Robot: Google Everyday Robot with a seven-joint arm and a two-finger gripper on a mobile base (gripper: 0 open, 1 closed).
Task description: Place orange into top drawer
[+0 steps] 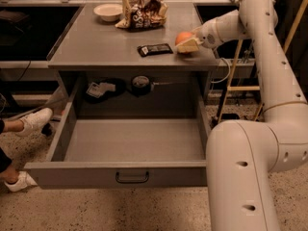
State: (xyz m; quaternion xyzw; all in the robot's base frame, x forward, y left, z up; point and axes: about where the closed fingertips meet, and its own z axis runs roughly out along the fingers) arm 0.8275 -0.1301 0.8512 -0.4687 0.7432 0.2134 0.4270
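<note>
Grey metal tabletop [96, 47] up at the far side, and right at its right edge sits the orange [181, 36], small and round, low on the surface. The gripper [188, 44] is on it: its fingers are closed around the fruit, with one pale finger [190, 46] pressed against the near side and the other hidden behind. So the orange is up on top, in the grip, not in the drawer.

Just left of the fruit lies a dark snack bar [155, 49], flat on the tabletop, close but apart from the orange. Further back, a crumpled chip bag [142, 12] stands near the far edge, and a white bowl [108, 11] sits just left of it.

The white arm [269, 71] reaches in from the right, bending down to a thick segment in the near right corner.

Below the tabletop, the top drawer [72, 174] is pulled all the way out toward us, its grey floor bare in the front part, its dark bar handle [132, 178] centred on the front panel. Inside the drawer, in its shadowed back part, lie a black-and-white object [99, 89] and a round dark one [140, 83]; what they are, I cannot tell.

At the left edge, two white sneakers [32, 121] stand on the speckled floor [96, 211], one beside the drawer's left wall and one near its front corner.
</note>
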